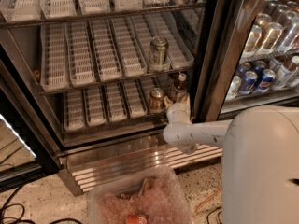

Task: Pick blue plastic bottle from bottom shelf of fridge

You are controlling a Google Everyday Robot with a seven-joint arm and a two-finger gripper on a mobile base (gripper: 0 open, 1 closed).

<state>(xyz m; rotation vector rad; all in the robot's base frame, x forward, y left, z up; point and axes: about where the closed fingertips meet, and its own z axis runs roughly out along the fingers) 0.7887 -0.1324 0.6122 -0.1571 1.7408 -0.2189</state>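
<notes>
Camera view: the blue plastic bottle (pixel 180 84) is standing at the front right corner of the bottom shelf (pixel 100 105) in the fridge (pixel 211 55). The gripper (pixel 179 106) is sitting against its base; its jaws are partly open.

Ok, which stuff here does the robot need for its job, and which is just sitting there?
Needed: blue plastic bottle, bottom shelf, fridge, gripper just in front of the bottle.
Just there: middle-shelf can, copper-topped can, neighbouring cooler's blue cans, floor bin.
</notes>
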